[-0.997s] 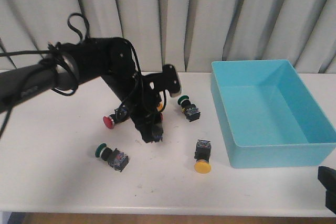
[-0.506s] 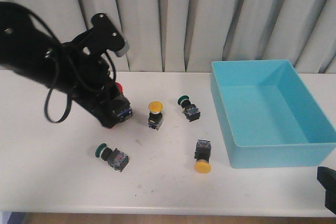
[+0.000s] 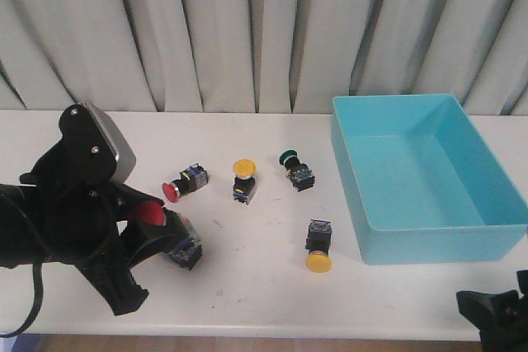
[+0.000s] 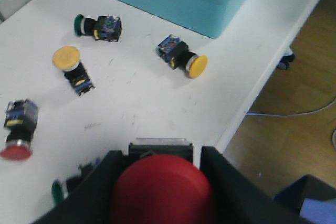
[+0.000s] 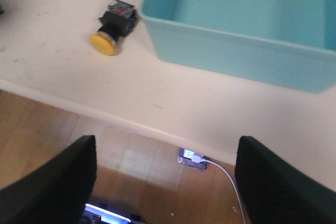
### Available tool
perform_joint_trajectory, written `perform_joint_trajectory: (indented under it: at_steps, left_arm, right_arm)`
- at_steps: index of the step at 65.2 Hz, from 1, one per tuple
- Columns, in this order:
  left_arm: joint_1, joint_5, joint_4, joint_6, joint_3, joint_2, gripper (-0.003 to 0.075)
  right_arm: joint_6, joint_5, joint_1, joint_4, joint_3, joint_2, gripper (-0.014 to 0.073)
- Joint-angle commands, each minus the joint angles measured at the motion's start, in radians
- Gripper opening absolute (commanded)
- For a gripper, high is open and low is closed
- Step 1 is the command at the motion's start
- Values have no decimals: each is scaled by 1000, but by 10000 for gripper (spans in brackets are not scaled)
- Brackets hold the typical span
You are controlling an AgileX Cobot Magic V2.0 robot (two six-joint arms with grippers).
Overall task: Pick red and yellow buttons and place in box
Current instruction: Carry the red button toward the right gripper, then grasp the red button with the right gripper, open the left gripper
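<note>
The left gripper (image 4: 160, 192) grips a red button (image 4: 163, 192) between its jaws, well apart from the box (image 3: 429, 175) across the tabletop (image 3: 247, 278). The right gripper (image 5: 165, 182) is spread wide short of the box's near wall.

Between my left tool (image 3: 157, 232) and the box (image 3: 429, 241), a yellow button (image 3: 318, 249) blocks; surface (image 3: 247, 278) nearer me lies open.
</note>
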Motion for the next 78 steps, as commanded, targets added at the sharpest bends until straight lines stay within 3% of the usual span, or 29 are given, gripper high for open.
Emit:
perform_joint_trajectory:
  at_steps: [1, 13, 23, 49, 65, 78]
  left_arm:
    - [-4, -30, -244, 271, -26, -9, 182]
    - [-4, 168, -589, 780, -26, 59, 184]
    - [-4, 292, -740, 1014, -26, 125, 184]
    - [-4, 328, -764, 1072, -26, 159, 185]
    - [-4, 331, -764, 1072, -26, 159, 185]
    - [-4, 335, -764, 1072, -26, 159, 185]
  right_arm:
    - [-206, -1, -6, 141, -79, 67, 527]
    - [-564, 101, -6, 403, -164, 211, 527]
    - [-757, 159, 6, 532, -218, 300, 526]
    - [-1035, 43, 373, 504, -365, 500, 498]
    - [-1150, -52, 502, 531, -385, 571, 498]
    - [-1220, -91, 534, 607, -385, 594, 498]
